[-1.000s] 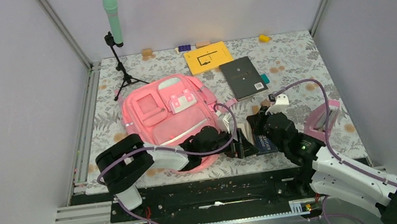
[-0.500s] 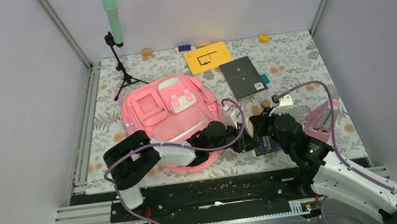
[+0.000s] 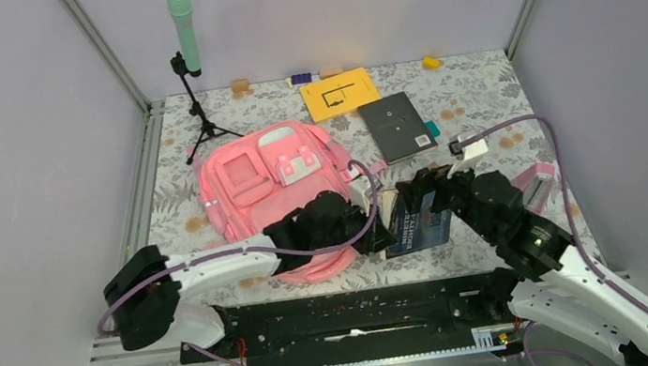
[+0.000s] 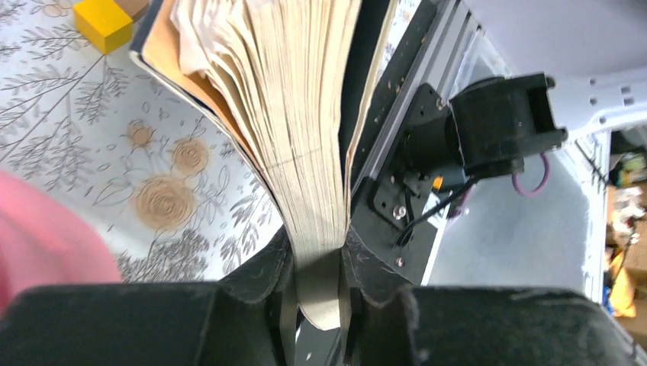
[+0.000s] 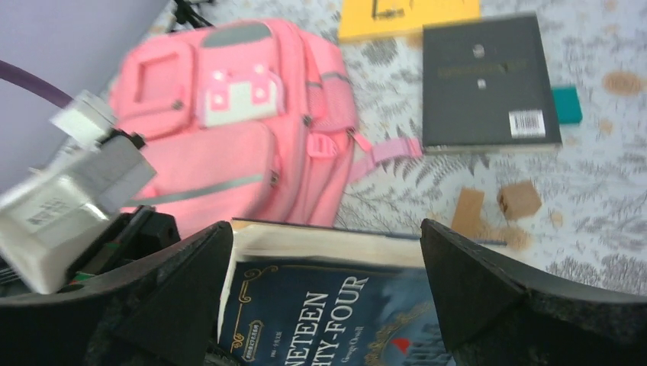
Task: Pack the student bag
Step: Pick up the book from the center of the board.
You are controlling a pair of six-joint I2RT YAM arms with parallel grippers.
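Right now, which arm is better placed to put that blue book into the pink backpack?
Left. The left claw is shut on the blue book, beside the pink backpack; the right claw stands open.

This looks like a robot lab. Plain grey walls [image 3: 12, 139] and metal posts [image 3: 102, 49] box in a bench [image 3: 498, 94] with a flowery cover. A left robot arm [image 3: 227, 263] and a right robot arm [image 3: 590, 295] are fixed by a metal rail [image 3: 325, 360], with purple cables [image 3: 534, 120]. A green microphone [image 3: 181, 17] stands on a tripod [image 3: 198, 114].

Student bag [image 3: 258, 196]: large pink backpack, lying flat, front pockets up.
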